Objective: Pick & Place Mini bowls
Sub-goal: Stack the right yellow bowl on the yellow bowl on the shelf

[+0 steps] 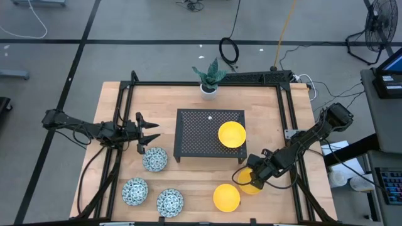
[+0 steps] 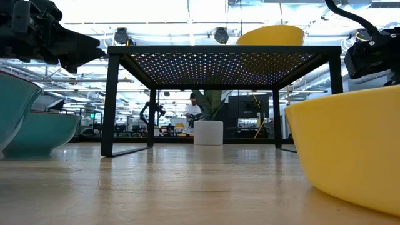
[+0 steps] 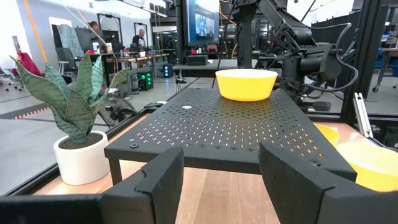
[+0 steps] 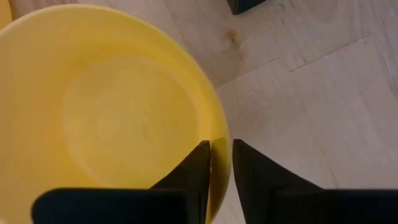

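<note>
Three yellow mini bowls show in the high view. One (image 1: pixel 232 134) stands on the black perforated stand (image 1: pixel 195 135), one (image 1: pixel 226 197) sits on the table near the front edge, and one (image 1: pixel 246 182) is at my right gripper (image 1: pixel 252 177). That gripper is still closing on its rim. Three blue-green patterned mini bowls (image 1: pixel 154 159) (image 1: pixel 134 191) (image 1: pixel 169 202) rest on the table at front left. My left gripper (image 1: pixel 152 133) hovers open left of the stand and just beyond the nearest patterned bowl, touching nothing. It points level toward the stand (image 3: pixel 211 124). My right gripper (image 4: pixel 222 149) is closing on the yellow mini bowl's rim (image 4: pixel 219 134), one finger (image 4: pixel 198 168) inside the bowl and the other (image 4: pixel 255 177) outside. The fingers come from above, pointing down. Whether the bowl is lifted off the table, I cannot tell.
A white plant pot (image 1: pixel 208 90) with a green plant stands at the table's far edge behind the stand. Black frame rails (image 1: pixel 286 119) run along the table's left and right sides. Bare wood lies between the stand and the front bowls (image 1: pixel 195 176).
</note>
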You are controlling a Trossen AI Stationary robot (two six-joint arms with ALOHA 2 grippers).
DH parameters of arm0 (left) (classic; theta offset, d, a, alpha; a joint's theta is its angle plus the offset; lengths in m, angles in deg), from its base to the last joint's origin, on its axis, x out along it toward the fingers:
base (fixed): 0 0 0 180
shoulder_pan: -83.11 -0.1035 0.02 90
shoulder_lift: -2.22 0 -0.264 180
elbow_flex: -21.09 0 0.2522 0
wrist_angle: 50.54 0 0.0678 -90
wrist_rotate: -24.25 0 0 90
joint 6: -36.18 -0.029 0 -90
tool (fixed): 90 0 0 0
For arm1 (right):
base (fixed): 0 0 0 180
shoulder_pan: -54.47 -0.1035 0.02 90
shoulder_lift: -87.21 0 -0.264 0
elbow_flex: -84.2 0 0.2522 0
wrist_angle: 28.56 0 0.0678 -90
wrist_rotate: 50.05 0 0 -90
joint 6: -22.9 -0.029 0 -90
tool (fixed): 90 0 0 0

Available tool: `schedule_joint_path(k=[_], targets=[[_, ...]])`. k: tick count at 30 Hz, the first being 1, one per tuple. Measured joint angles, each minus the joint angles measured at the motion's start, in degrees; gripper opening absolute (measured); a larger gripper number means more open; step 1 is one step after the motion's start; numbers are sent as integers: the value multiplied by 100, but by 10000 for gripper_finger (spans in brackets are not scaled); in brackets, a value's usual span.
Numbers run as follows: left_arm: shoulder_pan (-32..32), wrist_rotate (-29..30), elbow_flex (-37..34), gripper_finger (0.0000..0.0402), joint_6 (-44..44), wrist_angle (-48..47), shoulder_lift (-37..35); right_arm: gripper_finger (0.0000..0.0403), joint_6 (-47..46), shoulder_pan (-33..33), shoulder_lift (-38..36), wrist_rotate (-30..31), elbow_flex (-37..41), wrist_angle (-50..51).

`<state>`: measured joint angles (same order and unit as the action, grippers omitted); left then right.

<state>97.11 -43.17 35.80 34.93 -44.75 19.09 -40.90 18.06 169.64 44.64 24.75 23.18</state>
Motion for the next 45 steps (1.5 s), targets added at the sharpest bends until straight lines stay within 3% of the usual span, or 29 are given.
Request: schedule_joint_path(k=[21, 45], targets=[[0, 0, 0, 212, 0, 0, 0, 4, 287, 0, -11, -4, 0, -23], [0, 0, 0, 212, 1, 0, 0, 1, 906, -2, -175, -24, 0, 27]])
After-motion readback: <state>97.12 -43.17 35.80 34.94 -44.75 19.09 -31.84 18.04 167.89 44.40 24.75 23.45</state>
